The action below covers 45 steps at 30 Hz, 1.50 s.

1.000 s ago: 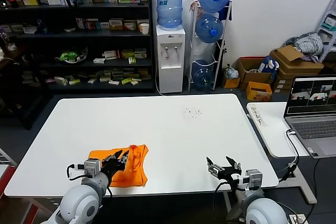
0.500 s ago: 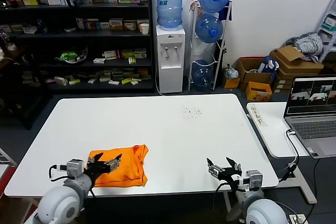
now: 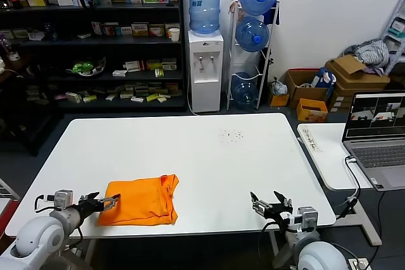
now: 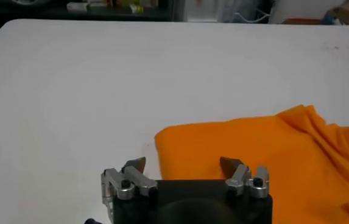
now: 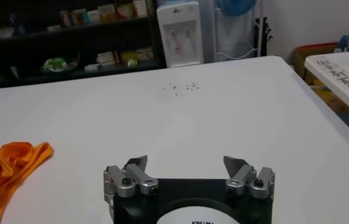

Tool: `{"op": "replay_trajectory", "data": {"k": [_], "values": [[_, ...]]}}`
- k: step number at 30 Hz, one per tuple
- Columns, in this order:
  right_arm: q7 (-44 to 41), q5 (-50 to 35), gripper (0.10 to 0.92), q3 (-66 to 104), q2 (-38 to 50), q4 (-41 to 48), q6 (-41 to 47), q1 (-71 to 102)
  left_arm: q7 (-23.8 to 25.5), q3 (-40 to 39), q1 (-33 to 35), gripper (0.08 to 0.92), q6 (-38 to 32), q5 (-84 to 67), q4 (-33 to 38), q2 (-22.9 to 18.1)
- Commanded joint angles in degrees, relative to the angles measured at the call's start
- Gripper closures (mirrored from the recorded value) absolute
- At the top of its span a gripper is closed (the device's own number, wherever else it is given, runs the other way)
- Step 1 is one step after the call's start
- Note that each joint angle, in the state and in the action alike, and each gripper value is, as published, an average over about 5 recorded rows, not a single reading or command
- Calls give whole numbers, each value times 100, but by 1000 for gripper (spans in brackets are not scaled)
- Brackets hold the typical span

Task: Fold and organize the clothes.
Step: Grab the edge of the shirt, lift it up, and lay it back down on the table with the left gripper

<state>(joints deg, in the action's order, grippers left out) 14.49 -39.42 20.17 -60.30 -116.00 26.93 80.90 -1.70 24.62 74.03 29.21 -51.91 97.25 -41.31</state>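
Observation:
The orange T-shirt point(image 3: 140, 200) lies folded into a flat rectangle on the white table point(image 3: 202, 156), near the front left edge. No lettering shows on it. My left gripper point(image 3: 101, 203) is open and empty, over the shirt's left edge and low over the table; in the left wrist view point(image 4: 184, 163) its jaws stand wide apart at the edge of the orange cloth point(image 4: 271, 158). My right gripper point(image 3: 269, 201) is open and empty over the front right of the table, far from the shirt. The right wrist view point(image 5: 186, 162) shows the shirt's folded edge point(image 5: 7, 167) off to one side.
A second white table with a laptop point(image 3: 378, 132) stands to the right. Shelves point(image 3: 95, 42), a water dispenser point(image 3: 205, 61) and cardboard boxes point(image 3: 345, 74) stand beyond the far edge. A few dark specks point(image 3: 231, 135) mark the table's far middle.
My left gripper has drawn back leftward, from over the shirt's middle to over its left edge. The shirt now lies flat and folded. The right arm has barely moved.

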Motion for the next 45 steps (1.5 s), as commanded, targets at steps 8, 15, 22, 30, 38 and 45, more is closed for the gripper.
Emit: {"op": "replay_trajectory", "data": {"k": [8, 15, 22, 30, 38, 45], "values": [[2, -7, 203, -39, -10, 28, 21, -24, 367, 81, -80, 177, 128, -470, -567, 160], [3, -7, 203, -20, -1, 5, 19, 6, 299, -29, -126, 199, 125, -408, -549, 87], [4, -17, 203, -23, -2, -3, 21, 4, 256, -54, -115, 381, 150, -416, -510, 58], [17, -47, 203, -36, 1, 4, 28, -17, 168, -44, -95, 615, 174, -599, -372, 2], [15, -54, 203, -35, 2, 26, 13, -25, -64, 119, -25, 844, 176, -736, 147, -88], [-7, -53, 203, -91, -18, 125, -29, -107, -691, 487, 95, 896, 357, -325, 1535, -93]]}}
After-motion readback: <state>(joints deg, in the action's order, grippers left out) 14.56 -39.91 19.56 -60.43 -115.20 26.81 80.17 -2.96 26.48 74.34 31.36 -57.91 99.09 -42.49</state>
